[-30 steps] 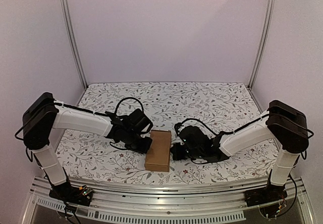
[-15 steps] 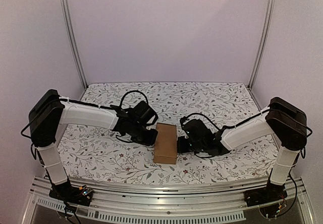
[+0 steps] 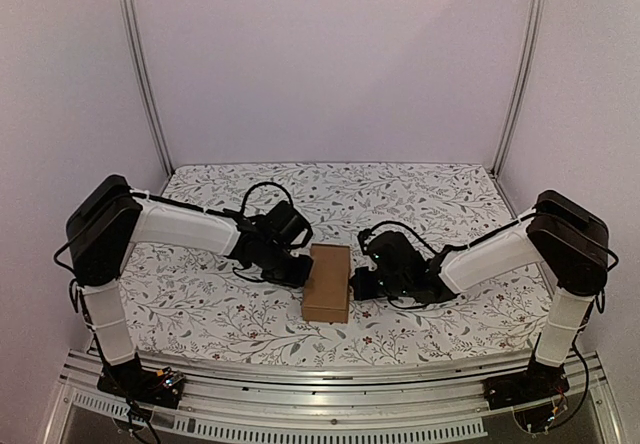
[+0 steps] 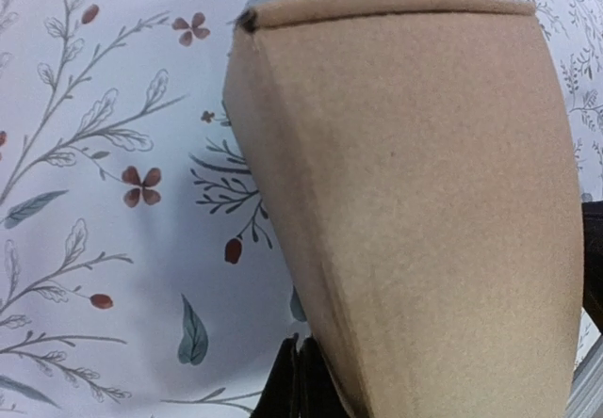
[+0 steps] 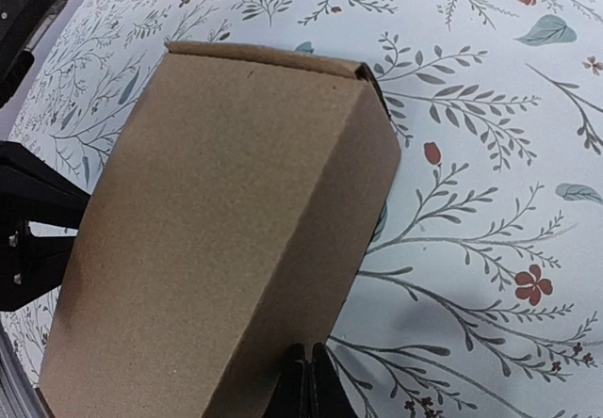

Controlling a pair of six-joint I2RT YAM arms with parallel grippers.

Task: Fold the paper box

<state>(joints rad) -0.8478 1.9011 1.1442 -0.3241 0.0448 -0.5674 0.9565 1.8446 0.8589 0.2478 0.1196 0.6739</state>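
One plain brown cardboard box [image 3: 327, 282] lies flat mid-table on the white floral-print cloth [image 3: 430, 199], long axis running from near edge toward back wall, flanked by left gripper [image 3: 298, 270] and right gripper [image 3: 357, 285], each with jaws pinched together at a long side.

Site type: a robot test cell in a laboratory. You look into a booth closed in by plain pale panels [image 3: 330, 64] and framed with bare aluminium posts [image 3: 143, 74]. A slotted aluminium rail [image 3: 330, 379] runs along the near edge of the table. Your left arm [image 3: 180, 226] and right arm [image 3: 490, 256] stand bolted on it, side by side. Black cables [image 3: 262, 192] loop over both arms, and exposed wiring shows at the arm bases [image 3: 150, 384]. A floral printed cloth [image 3: 400, 194] covers the table, with one plain paper box [image 3: 327, 282] lying on it between the arms.
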